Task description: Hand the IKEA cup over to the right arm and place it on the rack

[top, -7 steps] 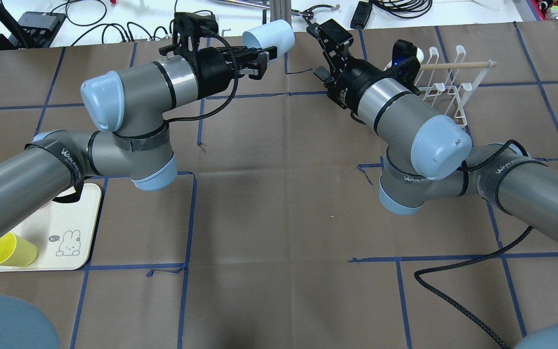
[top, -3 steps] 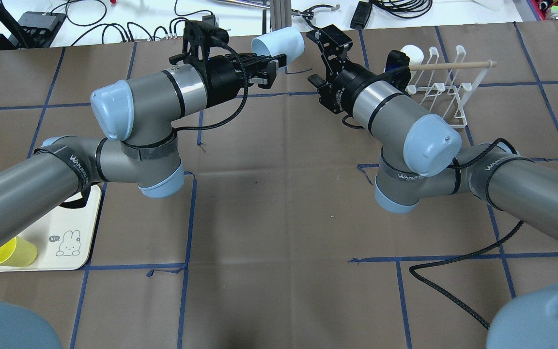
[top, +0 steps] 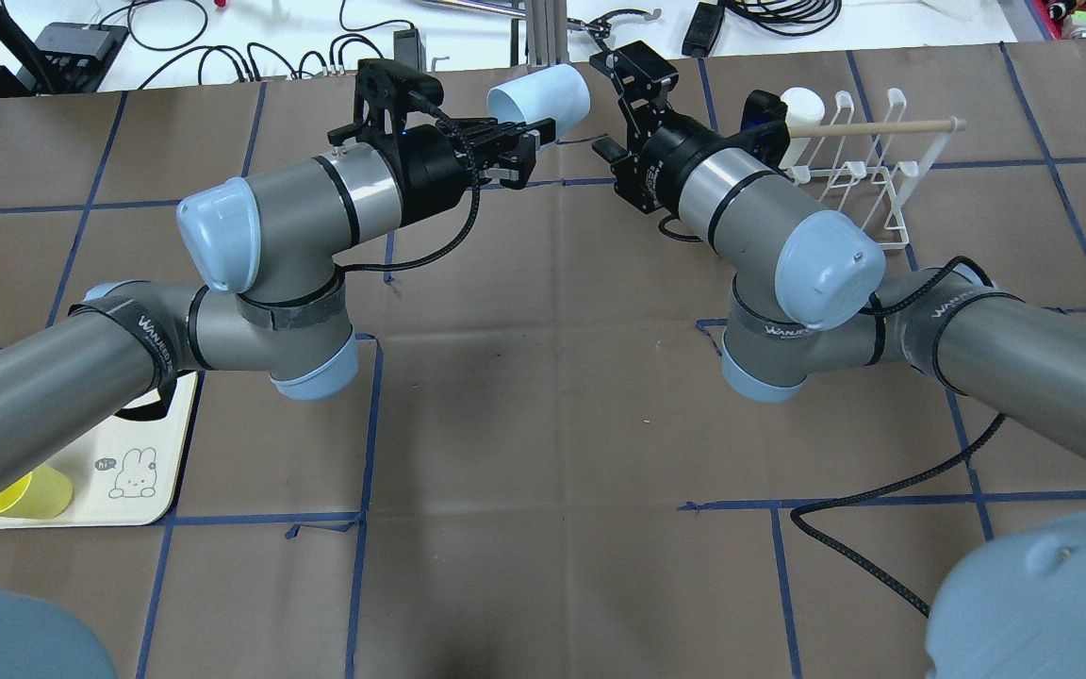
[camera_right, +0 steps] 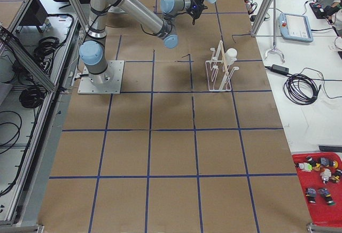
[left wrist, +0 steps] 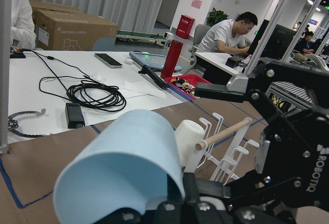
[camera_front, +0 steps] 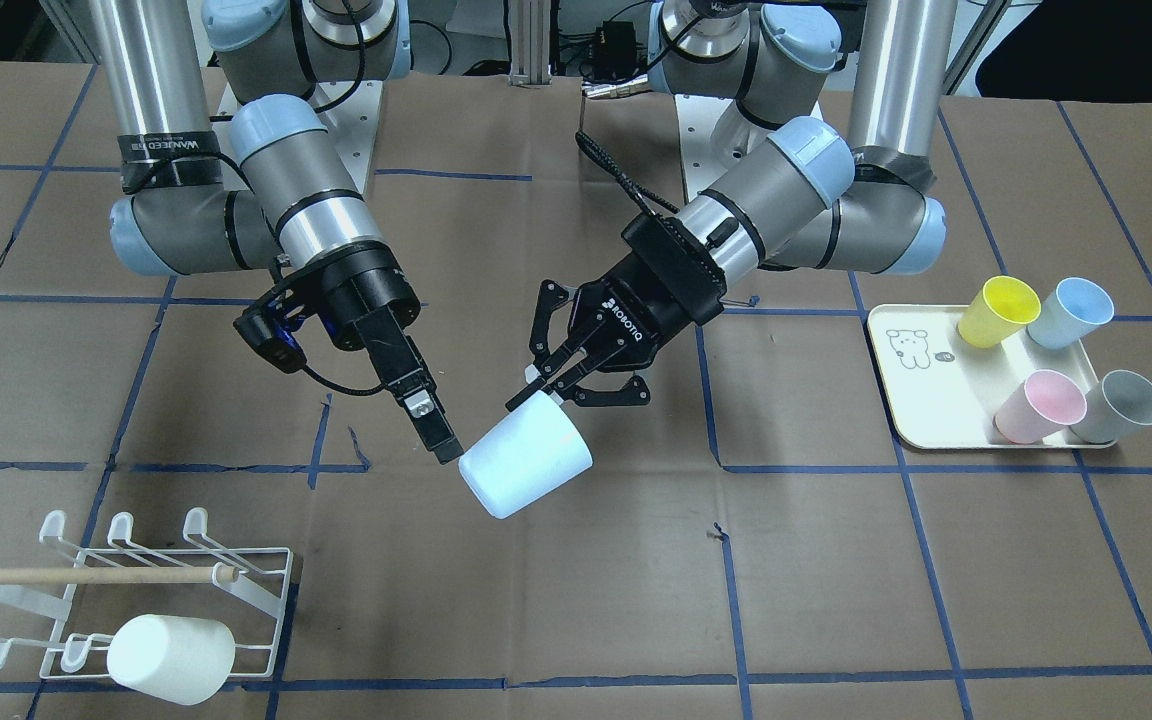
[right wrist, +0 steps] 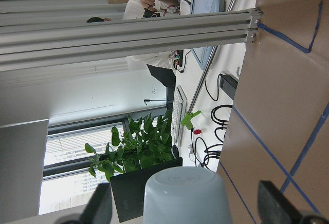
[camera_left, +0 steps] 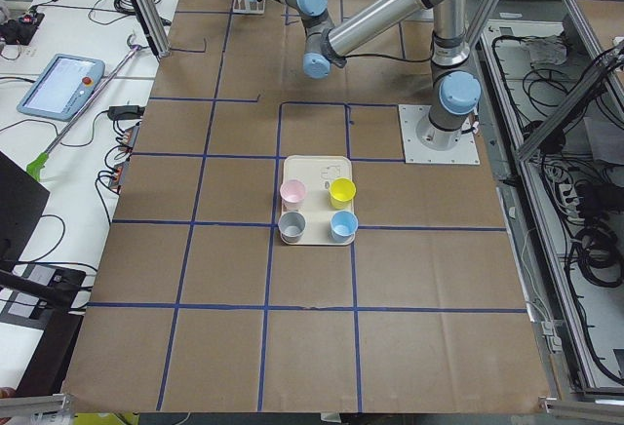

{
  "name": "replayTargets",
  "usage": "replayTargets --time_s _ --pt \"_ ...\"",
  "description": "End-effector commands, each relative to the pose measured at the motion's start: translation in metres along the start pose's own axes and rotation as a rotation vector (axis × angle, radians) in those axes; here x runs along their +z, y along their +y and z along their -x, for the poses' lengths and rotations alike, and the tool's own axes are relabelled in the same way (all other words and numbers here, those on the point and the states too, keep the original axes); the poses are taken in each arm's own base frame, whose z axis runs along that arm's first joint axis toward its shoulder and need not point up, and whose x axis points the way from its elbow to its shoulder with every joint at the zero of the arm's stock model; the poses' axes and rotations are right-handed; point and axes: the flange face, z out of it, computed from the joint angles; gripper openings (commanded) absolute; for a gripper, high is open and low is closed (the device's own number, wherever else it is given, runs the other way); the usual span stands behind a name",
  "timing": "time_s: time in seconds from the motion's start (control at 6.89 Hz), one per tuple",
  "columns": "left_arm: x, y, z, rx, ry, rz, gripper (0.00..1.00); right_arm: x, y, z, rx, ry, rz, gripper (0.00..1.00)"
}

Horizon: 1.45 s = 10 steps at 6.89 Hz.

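Note:
My left gripper (top: 529,137) is shut on the rim of a pale blue cup (top: 540,97) and holds it on its side above the table; it also shows in the front view (camera_front: 524,466) and the left wrist view (left wrist: 123,167). My right gripper (top: 617,104) is open, with its jaws standing on either side of the cup's base. In the right wrist view the cup base (right wrist: 182,196) sits between the two fingers (right wrist: 277,203), apart from them. The white wire rack (top: 868,170) with its wooden dowel stands just beyond the right arm, bearing a white cup (camera_front: 171,657).
A cream tray (camera_front: 936,400) by the left arm holds a yellow cup (camera_front: 998,311), a blue one, a pink one and a grey one. A black cable (top: 882,528) hangs above the brown paper from the right arm. Cables and an aluminium post stand past the table's far edge.
Both arms have closed in on each other. The left gripper carried the cup to the right, and the open right gripper moved left until its jaws flank the cup's base.

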Motion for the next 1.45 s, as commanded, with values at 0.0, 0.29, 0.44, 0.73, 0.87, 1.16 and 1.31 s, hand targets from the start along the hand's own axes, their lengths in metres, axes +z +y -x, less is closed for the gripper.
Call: replayTargets --time_s 0.0,0.29,0.44,0.73,0.87,1.16,1.31 --pt "0.000 -0.002 0.000 0.001 -0.003 -0.003 0.01 0.015 0.009 -0.005 -0.003 0.006 0.020 0.99" --pt "-0.001 -0.003 0.000 0.002 -0.006 -0.006 0.02 0.020 0.010 -0.001 -0.009 -0.006 0.026 0.99" --pt "-0.001 -0.003 0.000 0.002 -0.008 -0.006 0.02 0.024 0.014 -0.003 -0.009 -0.001 0.034 0.99" --pt "-0.001 -0.004 -0.001 0.003 -0.008 -0.007 0.02 0.031 0.019 -0.001 0.020 -0.007 0.046 0.99" --pt "-0.001 -0.004 0.000 0.001 -0.009 -0.007 0.02 0.033 0.022 0.002 0.018 -0.013 0.052 0.99" --pt "-0.001 -0.004 -0.002 0.001 -0.007 -0.005 0.03 0.036 0.020 0.001 0.019 -0.013 0.052 0.99" --pt "-0.001 -0.004 -0.002 -0.007 -0.008 -0.006 0.03 0.040 0.019 0.001 0.019 -0.014 0.054 0.99"
